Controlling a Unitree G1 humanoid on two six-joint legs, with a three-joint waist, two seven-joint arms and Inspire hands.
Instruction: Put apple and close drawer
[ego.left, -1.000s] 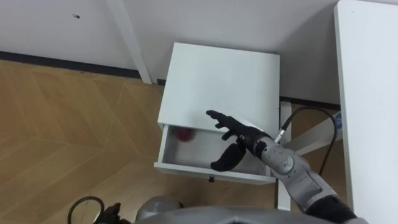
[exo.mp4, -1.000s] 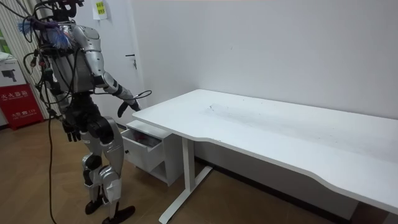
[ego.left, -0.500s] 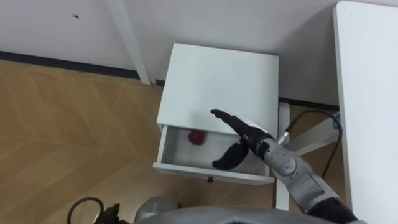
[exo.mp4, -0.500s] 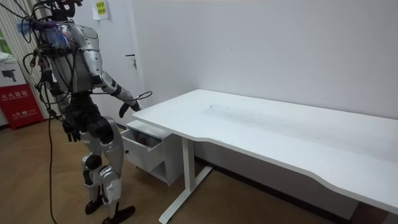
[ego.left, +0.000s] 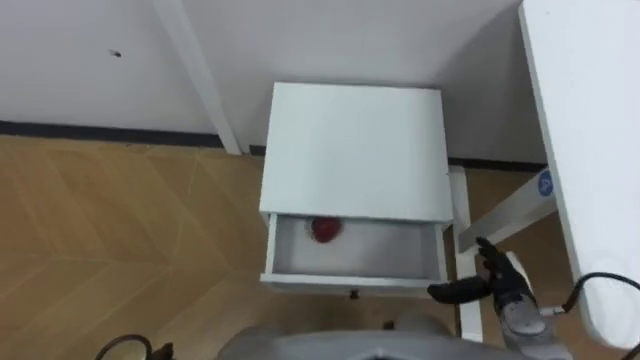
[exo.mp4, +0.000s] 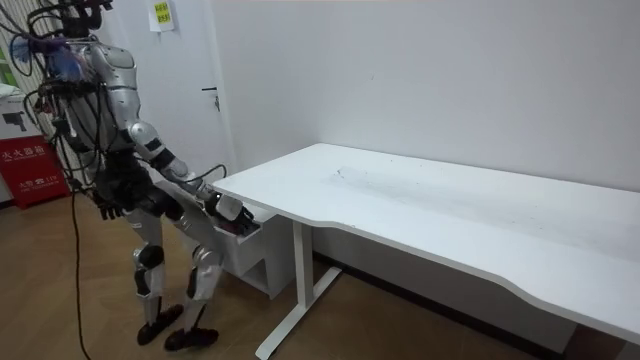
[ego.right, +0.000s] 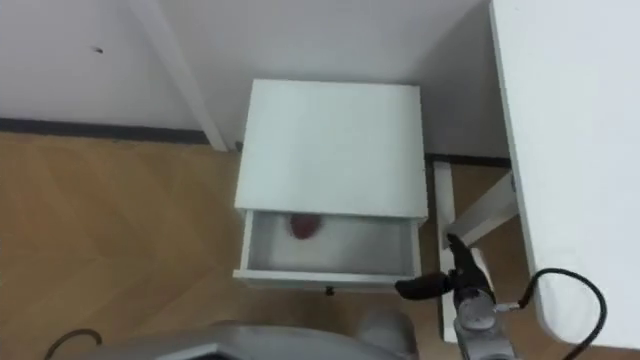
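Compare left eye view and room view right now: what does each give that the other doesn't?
Left eye view: looks down into the open drawer, with the apple on its floor near the back left, and the right hand open by the front right corner. Room view: the robot standing at the cabinet, left hand hanging at its side, the desk stretching away. Both: cabinet, open drawer, right arm reaching toward it, desk edge alongside.
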